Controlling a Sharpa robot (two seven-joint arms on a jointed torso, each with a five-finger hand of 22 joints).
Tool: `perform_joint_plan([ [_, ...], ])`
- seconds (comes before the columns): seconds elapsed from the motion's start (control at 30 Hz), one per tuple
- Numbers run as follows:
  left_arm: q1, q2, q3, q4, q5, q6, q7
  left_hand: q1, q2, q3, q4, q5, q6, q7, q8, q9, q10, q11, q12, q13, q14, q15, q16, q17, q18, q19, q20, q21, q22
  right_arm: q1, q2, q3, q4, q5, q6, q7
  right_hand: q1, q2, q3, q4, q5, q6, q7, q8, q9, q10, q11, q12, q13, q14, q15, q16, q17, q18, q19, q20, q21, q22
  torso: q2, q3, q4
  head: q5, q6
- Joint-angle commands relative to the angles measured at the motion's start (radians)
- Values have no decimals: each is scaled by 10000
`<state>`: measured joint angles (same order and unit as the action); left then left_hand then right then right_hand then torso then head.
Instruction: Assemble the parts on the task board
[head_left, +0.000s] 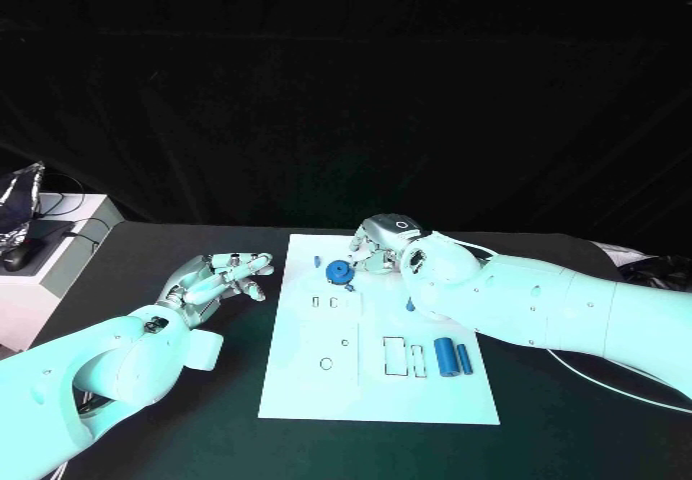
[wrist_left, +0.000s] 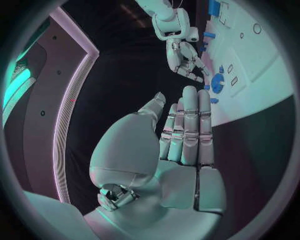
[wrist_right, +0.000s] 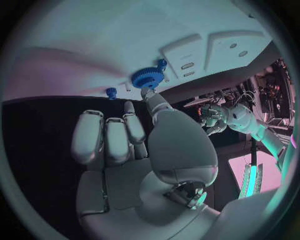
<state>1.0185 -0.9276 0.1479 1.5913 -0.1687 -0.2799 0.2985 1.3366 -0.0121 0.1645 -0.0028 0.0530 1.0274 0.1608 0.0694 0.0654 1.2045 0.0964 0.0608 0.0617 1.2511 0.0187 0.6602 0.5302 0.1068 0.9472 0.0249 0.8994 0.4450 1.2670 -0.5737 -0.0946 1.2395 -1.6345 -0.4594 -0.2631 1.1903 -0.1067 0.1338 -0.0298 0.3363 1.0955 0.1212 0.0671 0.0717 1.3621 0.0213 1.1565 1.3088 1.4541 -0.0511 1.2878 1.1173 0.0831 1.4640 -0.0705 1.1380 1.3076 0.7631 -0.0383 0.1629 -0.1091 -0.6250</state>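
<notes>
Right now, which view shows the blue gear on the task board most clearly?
The right wrist view: the blue gear sits unobstructed, teeth visible, just past the right hand with its fingertips close by. The head view shows it smaller, right beside that hand. The left wrist view shows it small and distant, near the right hand's fingers.

Right hand (head_left: 384, 243) crowds the blue gear (head_left: 340, 270); board's (head_left: 310, 380) near-left lies open.

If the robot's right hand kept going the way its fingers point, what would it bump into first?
Probably the blue gear on the task board. The right hand points toward it, with its fingertips already close beside it, though depth is hard to judge.
</notes>
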Motion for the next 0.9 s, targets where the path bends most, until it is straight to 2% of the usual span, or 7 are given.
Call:
perform_joint_plan([
  [0.03, -1, 14, 8, 13, -29, 176, 58, -69, -19, 42, -34, -14, -47, 41, -47, 5, -45, -5, 21, 2, -76, -14, -5, -13, 136, -81, -17, 43, -13, -16, -5, -2, 76, 643, -177, 679, 181, -416, -148, 379, -503, -512, 180, -30, 11, -147, 106, -122, 896, -8, 113, -10, -10, 102, 600, 152, -102, 1543, 1, -3, -18, 5, 3],
  [0.13, -1, 18, 8, 11, -29, 182, 60, -70, -21, 39, -35, -14, -47, 41, -47, 6, -44, -5, 22, 2, -82, -12, -13, -17, 134, -86, -15, 37, -18, -25, 38, -5, 67, 803, -76, 812, 557, -693, -410, 897, -878, -899, 278, -57, 22, -298, 204, -103, 744, -24, 194, 3, -12, 162, 589, 261, -151, 1537, 2, -8, -12, 1, -2],
  [0.2, -1, 27, 8, 3, -29, 186, 60, -70, -22, 39, -35, -14, -47, 41, -47, 6, -44, -5, 22, 2, -83, -12, -14, -18, 134, -87, -15, 36, -19, -30, 100, -7, 19, 864, 8, 853, 601, -756, -430, 939, -946, -950, 313, -44, 9, -338, 214, -101, 691, -28, 206, 9, -9, 168, 589, 268, -153, 1537, 4, -8, -5, -4, -1],
  [0.43, -2, 71, 7, -23, -29, 200, 59, -70, -22, 39, -35, -14, -47, 41, -47, 6, -44, -5, 22, 2, -83, -12, -14, -18, 134, -87, -15, 36, -19, -67, 393, -34, -326, 907, 228, 847, 643, -769, -451, 958, -934, -966, 319, -48, 7, -399, 221, -83, 593, -35, 212, 1, -21, 179, 583, 282, -171, 1533, 3, -34, 33, -40, -7],
  [0.57, -3, 82, 7, -33, -29, 202, 58, -76, -15, 30, -35, -14, -49, 42, -46, 6, -44, -4, 23, 3, -80, -11, -43, -38, 129, -86, -14, 16, -43, -110, 551, -43, -475, 925, 305, 860, 635, -774, -462, 969, -877, -962, 319, -45, 10, -412, 222, -74, 571, -34, 214, 2, -20, 180, 584, 284, -169, 1534, 13, -25, 46, -20, -34],
  [0.63, -3, 84, 7, -37, -29, 201, 57, -76, -15, 30, -35, -14, -49, 42, -46, 6, -44, -4, 23, 3, -80, -11, -43, -38, 129, -86, -14, 16, -43, -127, 630, -45, -534, 948, 352, 866, 635, -761, -461, 973, -832, -943, 313, -42, 14, -408, 219, -54, 565, -31, 213, 9, -12, 179, 585, 284, -164, 1535, 17, -37, 61, -27, -38],
  [0.9, -4, 107, 7, -44, -29, 204, 56, -76, -15, 30, -35, -14, -49, 42, -46, 6, -44, -4, 23, 3, -80, -11, -43, -38, 129, -86, -14, 16, -43, -154, 842, -48, -825, 1173, 688, 825, 507, -662, -478, 1040, -369, -838, 286, -43, 17, -391, 199, 9, 548, -28, 197, 17, -6, 177, 589, 272, -160, 1536, 20, -81, 104, -49, -55],
])
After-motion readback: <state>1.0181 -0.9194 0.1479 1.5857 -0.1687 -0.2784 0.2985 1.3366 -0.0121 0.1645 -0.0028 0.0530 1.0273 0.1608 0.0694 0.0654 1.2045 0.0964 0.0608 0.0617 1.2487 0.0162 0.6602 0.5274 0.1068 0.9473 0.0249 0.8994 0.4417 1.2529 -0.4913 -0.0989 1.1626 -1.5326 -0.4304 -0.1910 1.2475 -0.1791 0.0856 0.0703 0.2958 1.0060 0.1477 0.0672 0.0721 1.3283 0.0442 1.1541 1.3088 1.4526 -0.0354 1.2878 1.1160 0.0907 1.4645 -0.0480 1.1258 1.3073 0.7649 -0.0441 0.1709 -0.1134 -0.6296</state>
